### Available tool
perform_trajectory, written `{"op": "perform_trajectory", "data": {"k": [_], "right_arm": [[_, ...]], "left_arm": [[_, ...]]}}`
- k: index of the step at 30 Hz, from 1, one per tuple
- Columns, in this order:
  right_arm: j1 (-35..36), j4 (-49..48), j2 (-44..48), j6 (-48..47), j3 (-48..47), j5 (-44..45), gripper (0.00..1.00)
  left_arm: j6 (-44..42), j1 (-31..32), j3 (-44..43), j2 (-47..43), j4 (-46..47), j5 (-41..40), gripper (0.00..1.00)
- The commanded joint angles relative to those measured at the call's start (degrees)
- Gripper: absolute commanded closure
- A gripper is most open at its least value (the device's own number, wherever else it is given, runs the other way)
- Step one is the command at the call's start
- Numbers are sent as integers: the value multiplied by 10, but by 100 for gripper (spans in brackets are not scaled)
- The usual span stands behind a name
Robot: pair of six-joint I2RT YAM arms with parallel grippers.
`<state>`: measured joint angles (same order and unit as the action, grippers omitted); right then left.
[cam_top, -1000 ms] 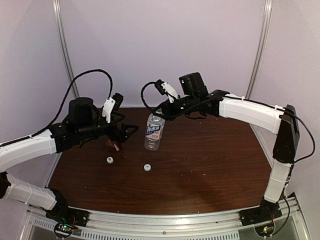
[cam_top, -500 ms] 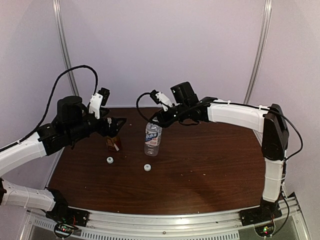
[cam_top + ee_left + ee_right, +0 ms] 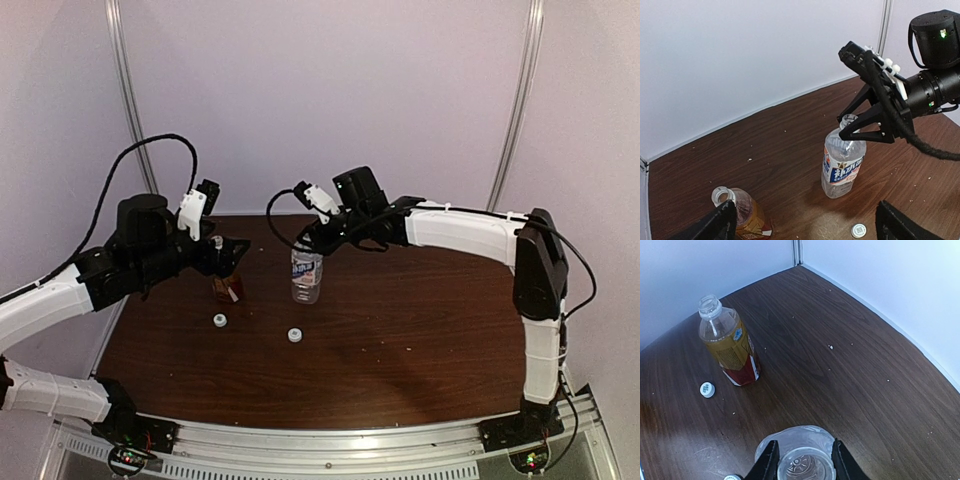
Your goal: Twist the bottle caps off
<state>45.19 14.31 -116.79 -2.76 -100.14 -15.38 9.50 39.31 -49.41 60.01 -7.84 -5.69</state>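
Table (image 3: 420, 330): dark wood-grain top with pale walls behind it; it fills the middle of the top view.

Amber bottle (image 3: 226, 285): upright at left of centre in the top view, with a red label low on its body. Its neck is open and bears no cap.

Clear bottle (image 3: 306, 275): upright just right of the amber bottle and apart from it, with a white-and-blue label. Its mouth is open too, and the right wrist view looks straight down into it.

Left cap (image 3: 220, 320): white, lying flat on the table just below the amber bottle in the top view.

Right cap (image 3: 295, 335): white, lying flat below the clear bottle and well apart from the left cap.

Left gripper (image 3: 228, 255): sits over the top of the amber bottle in the top view. In the left wrist view the jaws are spread wide at the lower corners. The amber bottle stands just inside the lower-left finger, and nothing is grasped.

Right gripper (image 3: 312, 240): sits at the clear bottle's neck. In the right wrist view its two fingers closely flank the open mouth at the bottom edge. They press on the neck.
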Motion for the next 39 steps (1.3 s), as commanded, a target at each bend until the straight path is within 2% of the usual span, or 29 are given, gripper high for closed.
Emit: {"op": "perform_trajectory", "data": {"k": [1,6,21,27,31,39], "right_arm": [[14,-5,-13,-23,-20,41,88],[25,2,-21,-35,-24,58,83],[33,19,-20,-38,-25,63,41],[33,25,-8,-31,-29,53,20],[32,25,10,-28,-27,61,2],[9,19,67,17,-12,12,0]], "left_arm": [[6,-5,-11,-7,11,-19,2],[5,-7,-10,-9,7,-23,2],[1,-10,-7,-13,4,-32,2],[-1,-11,-8,-16,1,-35,2],[-1,-14,-10,-16,-3,-37,2],[-3,-25,-18,-12,-11,-40,2]]}}
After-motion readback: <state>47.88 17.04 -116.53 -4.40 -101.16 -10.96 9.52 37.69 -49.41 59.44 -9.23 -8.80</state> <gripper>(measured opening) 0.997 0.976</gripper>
